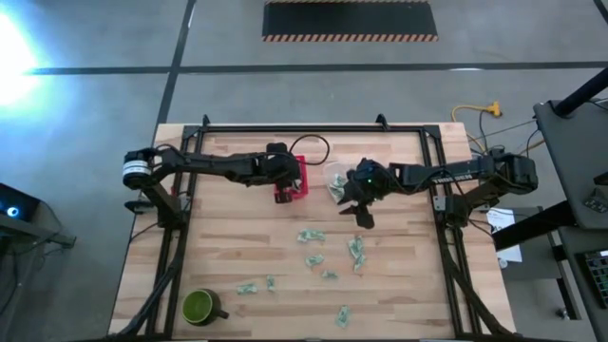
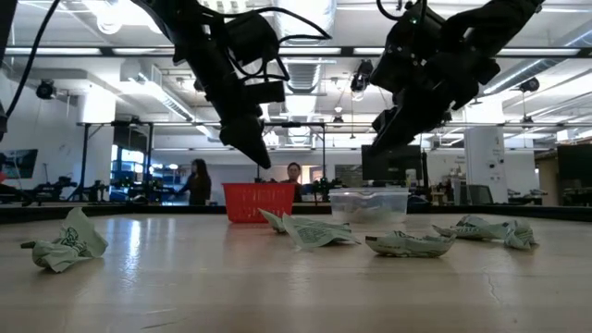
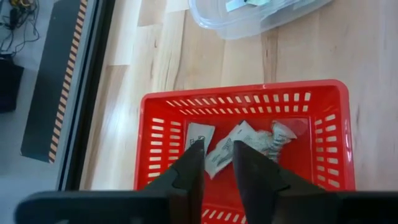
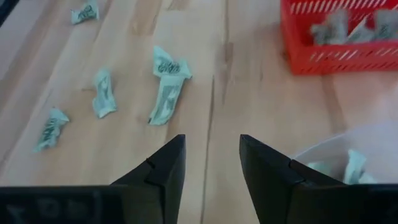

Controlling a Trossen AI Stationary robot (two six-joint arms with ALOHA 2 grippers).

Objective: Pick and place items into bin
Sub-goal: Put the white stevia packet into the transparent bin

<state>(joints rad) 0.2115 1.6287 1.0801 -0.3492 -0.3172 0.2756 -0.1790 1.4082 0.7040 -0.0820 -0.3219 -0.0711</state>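
Observation:
Several small pale green-and-white crumpled pieces (image 1: pixel 310 236) lie scattered on the wooden table, toward its near side. The red basket (image 1: pixel 302 180) stands near the table's far middle, and a few pieces (image 3: pixel 242 142) lie on its floor. My left gripper (image 3: pixel 217 163) hovers open over the basket, empty, fingers pointing down into it. My right gripper (image 4: pixel 212 152) is open and empty above bare wood, right of the basket. The nearest pieces (image 4: pixel 166 84) lie ahead of it, untouched.
A clear plastic tub (image 1: pixel 337 179) holding some pieces sits between the basket and my right gripper (image 1: pixel 362 211). A green mug (image 1: pixel 198 306) stands at the near left corner. Black frame rails (image 1: pixel 313 128) border the table's far, left and right sides.

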